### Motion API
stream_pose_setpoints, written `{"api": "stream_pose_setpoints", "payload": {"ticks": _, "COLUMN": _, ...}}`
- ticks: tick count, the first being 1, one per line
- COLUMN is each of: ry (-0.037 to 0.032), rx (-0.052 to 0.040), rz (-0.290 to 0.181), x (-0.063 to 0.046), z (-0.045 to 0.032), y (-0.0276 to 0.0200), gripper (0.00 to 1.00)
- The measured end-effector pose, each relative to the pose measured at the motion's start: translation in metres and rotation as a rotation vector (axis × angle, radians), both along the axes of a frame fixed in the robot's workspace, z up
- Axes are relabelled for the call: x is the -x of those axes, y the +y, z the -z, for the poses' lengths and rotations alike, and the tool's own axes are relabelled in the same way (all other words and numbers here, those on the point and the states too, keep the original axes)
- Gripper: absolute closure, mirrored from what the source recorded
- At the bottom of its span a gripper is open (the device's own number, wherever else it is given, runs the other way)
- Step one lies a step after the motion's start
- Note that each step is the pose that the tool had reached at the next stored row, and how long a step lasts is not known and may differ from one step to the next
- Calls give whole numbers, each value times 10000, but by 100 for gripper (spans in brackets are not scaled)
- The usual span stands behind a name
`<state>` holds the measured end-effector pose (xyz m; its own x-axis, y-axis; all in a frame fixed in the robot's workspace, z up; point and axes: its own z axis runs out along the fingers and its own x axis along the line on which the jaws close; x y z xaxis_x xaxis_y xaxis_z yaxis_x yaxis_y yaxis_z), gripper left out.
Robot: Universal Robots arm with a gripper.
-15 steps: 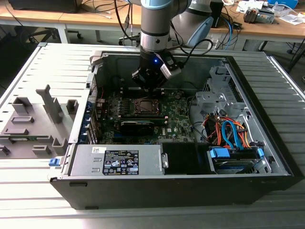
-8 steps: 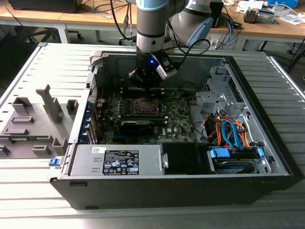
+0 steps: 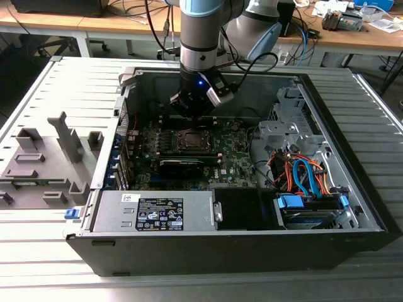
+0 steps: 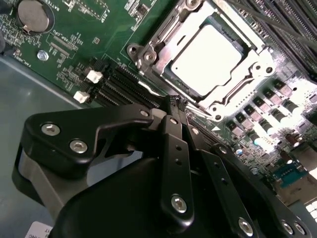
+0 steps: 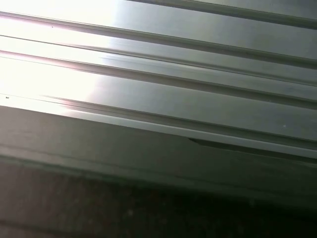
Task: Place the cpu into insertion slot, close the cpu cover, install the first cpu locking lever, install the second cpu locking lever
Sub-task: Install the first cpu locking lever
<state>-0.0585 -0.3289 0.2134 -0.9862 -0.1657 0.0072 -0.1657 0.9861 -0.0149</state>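
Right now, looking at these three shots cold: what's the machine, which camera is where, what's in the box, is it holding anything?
The machine is a single robot arm reaching down into an open computer case that lies on its side on a ribbed metal table.

The exterior view is a camera off the arm, looking over the whole scene. The two wrist views ride on the arm. The second wrist view looks past the black pincer at the green circuit board. The first wrist view faces ribbed grey metal.

Inside the case: the board, bundled coloured cables toward the exterior view's right, and a labelled grey box at the front.

The cpu, a silver square, already sits in its insertion slot, with the cpu cover framing it. The pincer's tip hangs just beside the slot. Nothing visible is held.
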Motion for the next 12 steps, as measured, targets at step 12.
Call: {"api": "stream_pose_setpoints", "payload": {"ticks": 12, "ry": 4, "rx": 3, "rz": -1, "x": -44, "z": 8, "y": -22, "gripper": 89}}
